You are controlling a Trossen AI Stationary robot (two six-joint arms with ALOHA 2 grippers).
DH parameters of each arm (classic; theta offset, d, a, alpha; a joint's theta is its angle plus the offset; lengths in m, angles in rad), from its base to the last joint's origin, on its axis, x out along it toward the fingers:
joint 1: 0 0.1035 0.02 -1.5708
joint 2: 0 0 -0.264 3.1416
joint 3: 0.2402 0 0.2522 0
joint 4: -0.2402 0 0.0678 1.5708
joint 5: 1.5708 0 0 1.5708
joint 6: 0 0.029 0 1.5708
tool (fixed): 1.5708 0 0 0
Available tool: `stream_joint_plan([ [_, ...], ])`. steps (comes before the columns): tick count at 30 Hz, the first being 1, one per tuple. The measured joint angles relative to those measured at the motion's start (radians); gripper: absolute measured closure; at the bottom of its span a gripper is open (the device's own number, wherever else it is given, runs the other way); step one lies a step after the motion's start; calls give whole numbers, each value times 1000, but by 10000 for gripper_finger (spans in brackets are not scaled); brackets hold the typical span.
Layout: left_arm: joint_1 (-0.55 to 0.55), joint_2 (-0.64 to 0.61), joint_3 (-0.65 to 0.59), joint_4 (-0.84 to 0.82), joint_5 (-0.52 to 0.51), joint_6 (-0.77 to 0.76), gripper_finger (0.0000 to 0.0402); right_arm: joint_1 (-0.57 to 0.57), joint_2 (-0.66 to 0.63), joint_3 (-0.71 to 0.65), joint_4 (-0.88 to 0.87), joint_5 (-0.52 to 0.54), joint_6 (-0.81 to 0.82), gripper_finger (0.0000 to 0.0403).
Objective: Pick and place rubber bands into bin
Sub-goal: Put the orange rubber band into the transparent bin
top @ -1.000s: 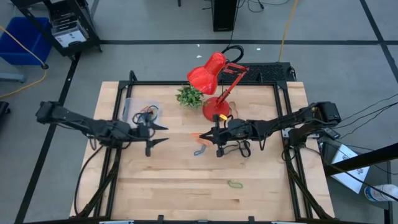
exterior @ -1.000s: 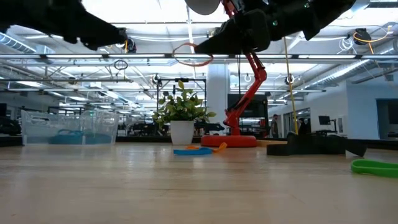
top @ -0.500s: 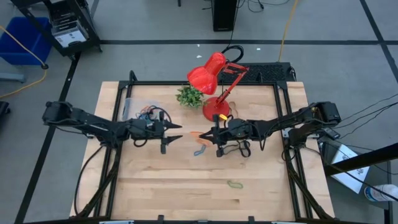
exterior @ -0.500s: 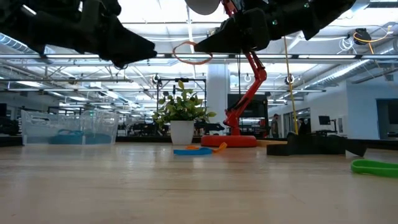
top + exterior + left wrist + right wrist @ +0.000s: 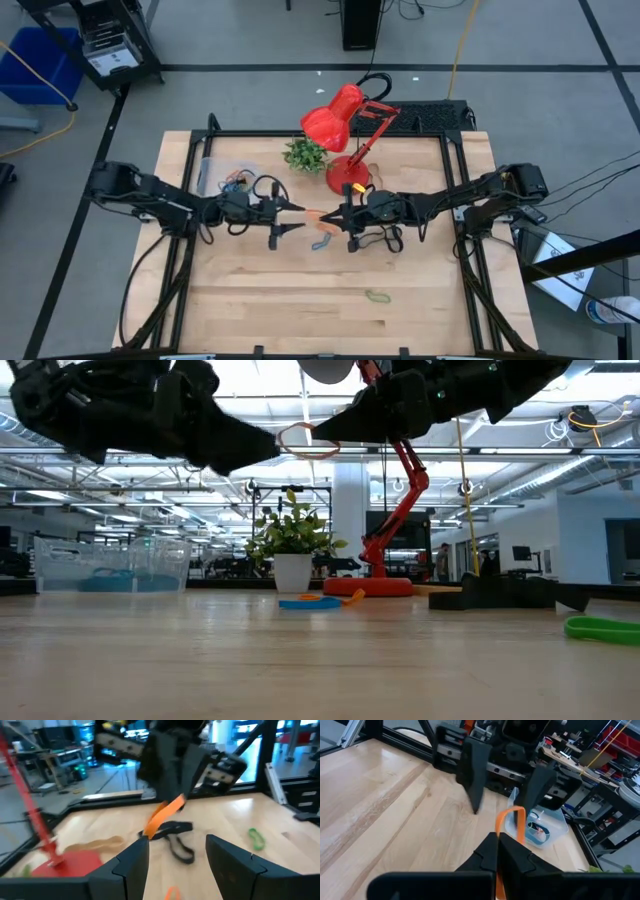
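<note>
Pale wooden table [image 5: 250, 300]: green rubber band [image 5: 377, 296] near; no readable writing. Mid-table, right gripper [image 5: 336, 217] clenched on thin orange rubber band [image 5: 316, 215], raised; left gripper [image 5: 292, 218] part open just short of it. Clear plastic bin [image 5: 222, 177] far left.

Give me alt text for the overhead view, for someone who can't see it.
Seen from above, the right gripper, shut on an orange rubber band, meets the open left gripper over the middle of the wooden table. A clear bin, small plant and red lamp sit along the far edge; a green band lies nearer.
</note>
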Motion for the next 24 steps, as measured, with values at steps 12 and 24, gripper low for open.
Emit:
stream_joint_plan([
  [12, 1, 151, 159, -137, -55, 9, 199, 0, 0, 0, -18, 0, 7, 403],
  [24, 0, 152, 181, -133, -53, 69, 199, 0, 0, 0, -39, 0, 23, 403],
])
